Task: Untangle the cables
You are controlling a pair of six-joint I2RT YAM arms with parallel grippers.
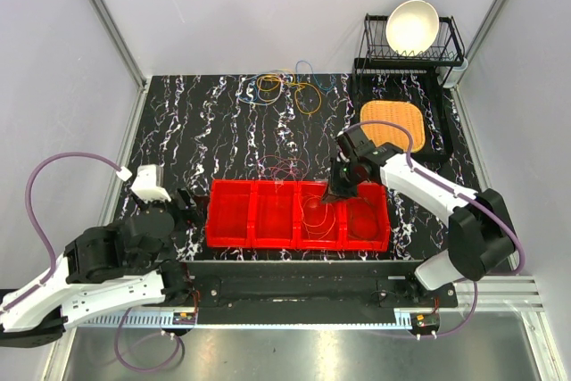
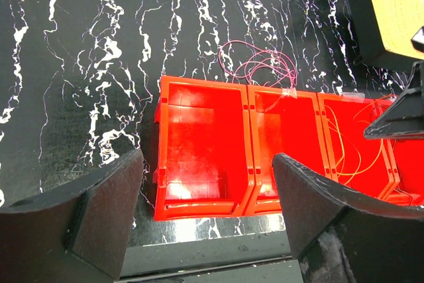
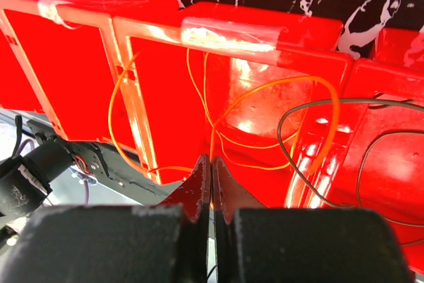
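Black left gripper [image 2: 207, 164]: closest to where I'm standing, at the near left. Jaws spread wide with nothing between them, just hanging above the worktop [image 1: 178, 122].
Red bins [image 1: 234, 217]: four plastic compartments in a row along the near edge, taped together at the rims by the look of it. The left gripper's camera looks down on the left-hand ones.
Black right gripper [image 3: 211, 175]: over the third compartment from the left, fingers squeezed tight together with a strand of the orange cable [image 3: 337, 114] pinched between the tips.
Orange cable: thin, loose loops lying inside that third compartment, with one strand running up into the right gripper.
Dark cable [image 3: 344, 101]: looped in the rightmost compartment, next door to the orange one.
Pink cable [image 2: 258, 64]: a few thin loops on the worktop, right up against the back rim of the bins.
Cable tangle [image 1: 285, 86]: way at the back of the worktop, orange, yellow and blue loops all overlapping, well apart from the bins.
Orange mat [image 1: 393, 124]: woven-looking, lying on a black tray [image 1: 446, 144] at the far right.
Dish rack [image 1: 451, 42]: black wire, far right corner, with a white bowl [image 1: 412, 26] propped on edge in it.
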